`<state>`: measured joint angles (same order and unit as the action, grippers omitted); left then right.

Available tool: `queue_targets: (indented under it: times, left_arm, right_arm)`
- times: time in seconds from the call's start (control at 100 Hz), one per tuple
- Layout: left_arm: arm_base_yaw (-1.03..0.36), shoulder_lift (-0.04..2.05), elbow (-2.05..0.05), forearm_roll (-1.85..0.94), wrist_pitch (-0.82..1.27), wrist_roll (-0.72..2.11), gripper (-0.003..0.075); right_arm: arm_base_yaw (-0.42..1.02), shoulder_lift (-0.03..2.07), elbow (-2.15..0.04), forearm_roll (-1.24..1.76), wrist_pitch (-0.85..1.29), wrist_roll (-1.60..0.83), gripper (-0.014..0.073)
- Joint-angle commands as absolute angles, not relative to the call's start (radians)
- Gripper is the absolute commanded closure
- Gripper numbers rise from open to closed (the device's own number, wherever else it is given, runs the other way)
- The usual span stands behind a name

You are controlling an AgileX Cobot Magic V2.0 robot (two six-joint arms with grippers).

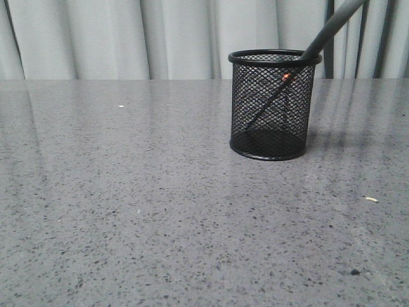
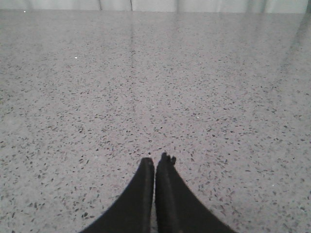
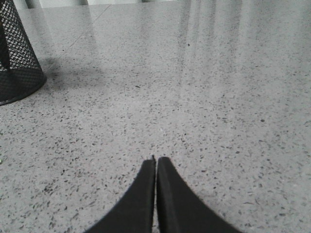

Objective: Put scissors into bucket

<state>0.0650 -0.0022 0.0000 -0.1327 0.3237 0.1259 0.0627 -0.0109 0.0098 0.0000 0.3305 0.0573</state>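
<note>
The black wire-mesh bucket stands upright on the grey speckled table, right of centre in the front view. The scissors stand tilted inside it: the dark grey handle sticks out over the rim toward the upper right, and a spot of orange shows through the mesh. The bucket's lower wall also shows in the right wrist view. My left gripper is shut and empty over bare table. My right gripper is shut and empty, apart from the bucket. Neither gripper shows in the front view.
The table is grey speckled stone, with a pale curtain behind its far edge. A small pale scrap and a dark speck lie at the front right.
</note>
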Motion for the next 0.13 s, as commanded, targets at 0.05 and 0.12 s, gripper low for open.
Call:
queue_targets:
  times: [0.05,0.12]
  left_arm:
    - [0.066,-0.029,0.040,-0.135,0.270,0.118,0.0740]
    - [0.066,-0.029,0.040,-0.135,0.270,0.118,0.0740]
  right_arm:
    - [0.055,-0.032,0.019,0.000,0.292,0.058,0.0638]
    - [0.055,-0.032,0.019,0.000,0.292,0.058,0.0638]
